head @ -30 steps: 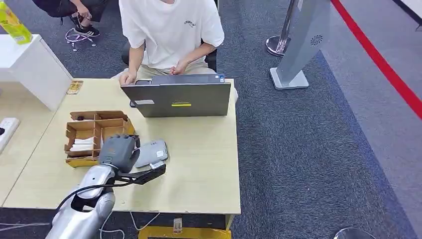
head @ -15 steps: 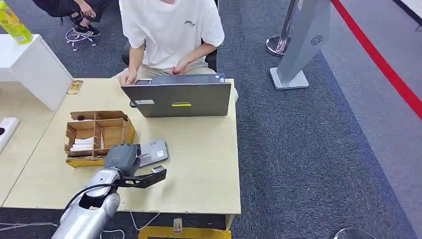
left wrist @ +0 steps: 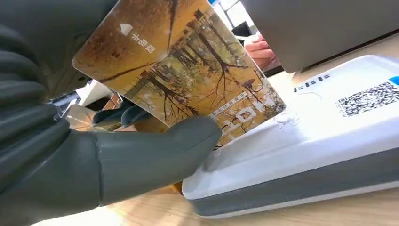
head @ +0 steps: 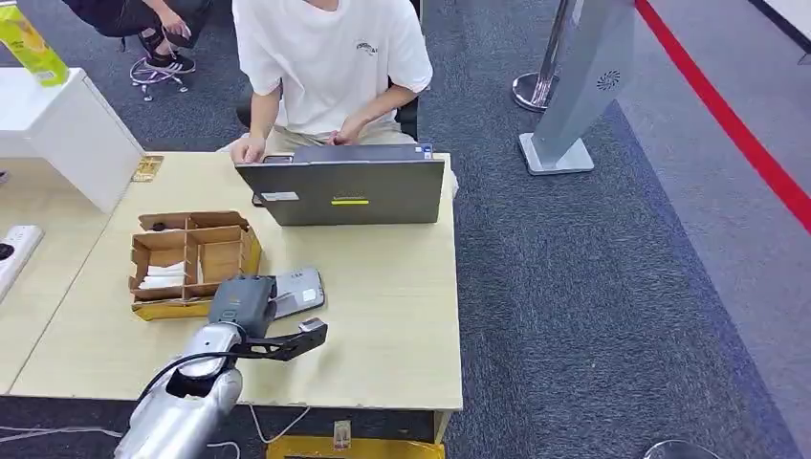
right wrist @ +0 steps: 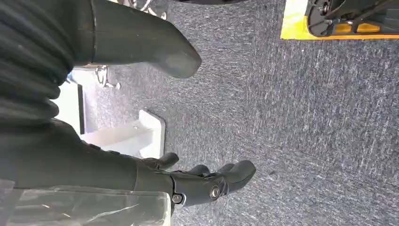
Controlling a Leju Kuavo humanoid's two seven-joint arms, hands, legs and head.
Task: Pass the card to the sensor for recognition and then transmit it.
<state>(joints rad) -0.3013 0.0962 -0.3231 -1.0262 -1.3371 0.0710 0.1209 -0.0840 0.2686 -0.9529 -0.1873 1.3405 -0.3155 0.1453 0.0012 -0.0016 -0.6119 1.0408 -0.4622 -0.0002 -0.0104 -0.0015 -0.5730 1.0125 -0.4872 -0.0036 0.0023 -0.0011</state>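
Observation:
My left hand point(head: 244, 304) hovers over the near left end of the white and grey card sensor point(head: 300, 290) on the wooden table point(head: 392, 316). In the left wrist view the thumb point(left wrist: 155, 155) and fingers pinch a card point(left wrist: 183, 75) printed with golden autumn trees. The card is tilted, and its lower corner sits just over the sensor's white top point(left wrist: 329, 122), which carries a QR label. Whether the corner touches I cannot tell. My right hand point(right wrist: 117, 169) hangs beside my body over grey carpet, fingers apart and holding nothing.
A compartmented cardboard box point(head: 191, 260) stands just beyond my left hand. Across the table a person point(head: 330, 57) sits at a grey laptop point(head: 344, 191). A white block point(head: 67, 134) and a power strip point(head: 14, 249) are at the left. A sign stand point(head: 583, 86) is on the carpet.
My left hand has come down at the sensor's left end, beside the box. The picture has shifted slightly.

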